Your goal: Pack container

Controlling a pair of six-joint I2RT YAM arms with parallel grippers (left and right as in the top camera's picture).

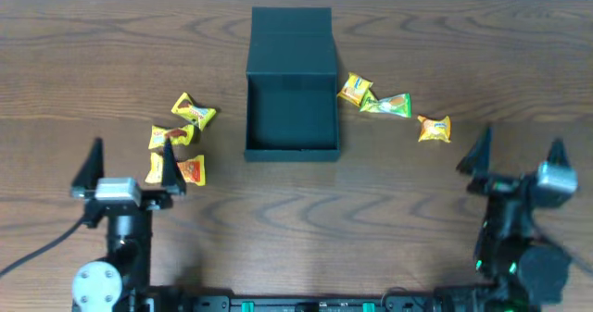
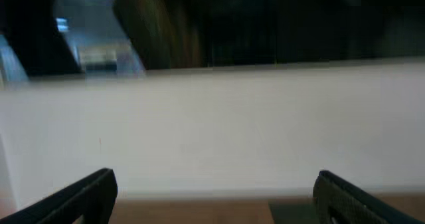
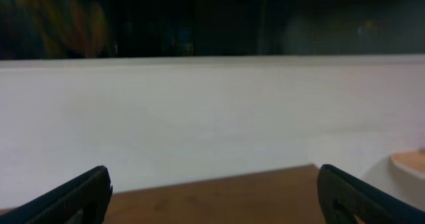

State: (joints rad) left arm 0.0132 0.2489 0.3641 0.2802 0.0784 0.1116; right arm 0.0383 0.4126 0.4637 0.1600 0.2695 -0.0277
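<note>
The dark teal container (image 1: 291, 108) stands open at the table's middle, its flap lid (image 1: 291, 36) laid back away from me; its inside looks empty. Four yellow snack packets (image 1: 178, 138) lie left of it. Three more (image 1: 389, 106) lie to its right. My left gripper (image 1: 130, 168) is open and empty near the front left, high above the table. My right gripper (image 1: 515, 155) is open and empty at the front right. The left wrist view shows a dark corner of the container (image 2: 292, 214) low down.
The wooden table (image 1: 417, 219) runs the full width. Both wrist views look level across the table top to a white wall (image 3: 212, 117); the right wrist view shows the table's far edge.
</note>
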